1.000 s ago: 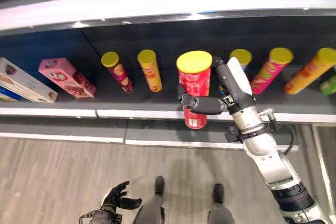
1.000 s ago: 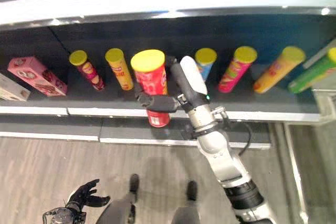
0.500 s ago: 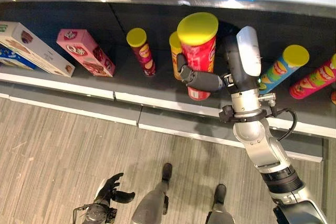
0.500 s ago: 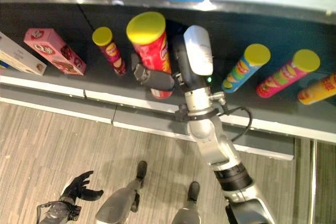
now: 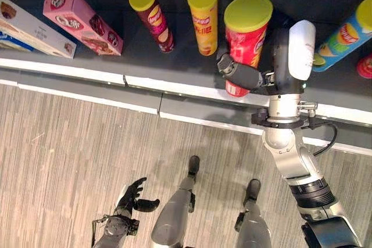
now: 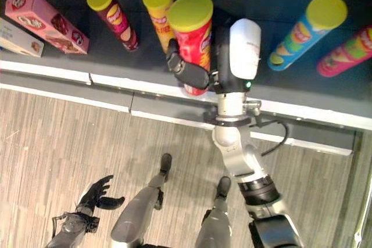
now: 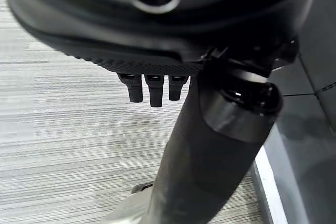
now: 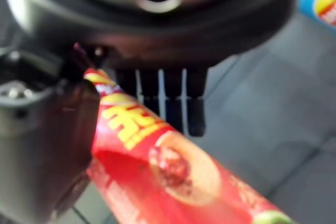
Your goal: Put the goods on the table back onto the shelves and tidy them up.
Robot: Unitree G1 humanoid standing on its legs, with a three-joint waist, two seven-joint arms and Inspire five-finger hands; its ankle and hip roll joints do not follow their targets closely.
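A red crisp can (image 5: pixel 247 42) with a yellow lid stands upright at the front of the dark shelf (image 5: pixel 104 62), just right of an orange can (image 5: pixel 203 18). My right hand (image 5: pixel 244 76) is shut on the red can, with fingers curled round its lower half. In the right wrist view the red can (image 8: pixel 157 171) runs past the fingers (image 8: pixel 168 98). I cannot tell whether its base touches the shelf. My left hand (image 5: pixel 132 197) hangs low over the floor, open and holding nothing.
A maroon can (image 5: pixel 151 10) stands left of the orange one. A blue can (image 5: pixel 343 33) and a pink can (image 5: pixel 365 65) stand to the right. A pink box (image 5: pixel 81 21) and a white box (image 5: pixel 29 27) lie at the shelf's left. Below is wood-look floor (image 5: pixel 70 161).
The camera has tipped down, so more floor shows. My right hand keeps its hold on the red can, which now shows right of the orange can, near the shelf's front edge.
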